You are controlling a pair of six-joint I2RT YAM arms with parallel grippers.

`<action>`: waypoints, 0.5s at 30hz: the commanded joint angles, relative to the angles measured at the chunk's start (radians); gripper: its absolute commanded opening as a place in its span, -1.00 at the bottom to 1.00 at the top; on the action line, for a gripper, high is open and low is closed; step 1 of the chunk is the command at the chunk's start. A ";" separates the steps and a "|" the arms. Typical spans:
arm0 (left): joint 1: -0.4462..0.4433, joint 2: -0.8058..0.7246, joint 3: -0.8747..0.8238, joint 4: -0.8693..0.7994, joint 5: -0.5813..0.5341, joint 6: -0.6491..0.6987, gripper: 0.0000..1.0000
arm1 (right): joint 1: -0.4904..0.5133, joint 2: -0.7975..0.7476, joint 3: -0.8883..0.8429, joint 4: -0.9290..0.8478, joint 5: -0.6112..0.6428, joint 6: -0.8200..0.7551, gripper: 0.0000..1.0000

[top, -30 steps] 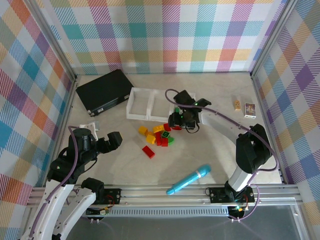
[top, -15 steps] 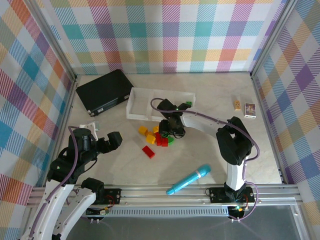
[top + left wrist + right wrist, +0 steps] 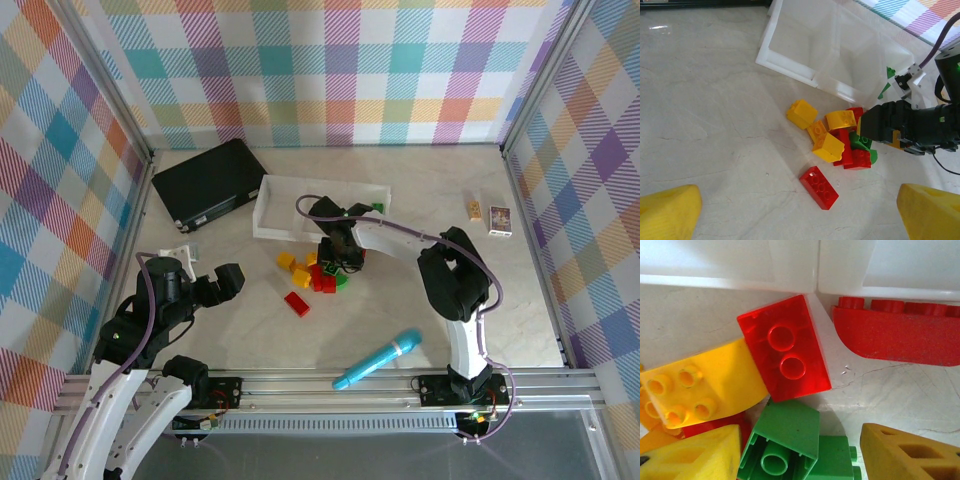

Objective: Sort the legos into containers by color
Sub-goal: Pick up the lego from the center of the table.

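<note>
Right gripper (image 3: 802,455) hangs half-open, gripping nothing, over the legos (image 3: 315,275) heaped just near of the white tray (image 3: 285,205); green brick (image 3: 785,440) beneath me looks light, rigid and slick, so I'd pinch its flat sides.

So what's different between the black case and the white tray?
The case is black, the tray white. The case looks shut and flat; the tray is open-topped, split into compartments, and holds a green brick. The case lies askew in the far left corner; the tray sits just behind the loose bricks. Both are rectangular.
</note>
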 commanded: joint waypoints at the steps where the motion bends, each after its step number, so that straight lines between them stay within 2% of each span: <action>1: -0.008 -0.013 -0.005 0.018 0.013 -0.005 0.99 | 0.007 0.022 0.029 -0.028 0.012 0.007 0.24; 15: -0.008 -0.019 -0.010 0.021 0.015 -0.006 0.99 | 0.008 0.043 0.040 -0.056 0.076 -0.042 -0.09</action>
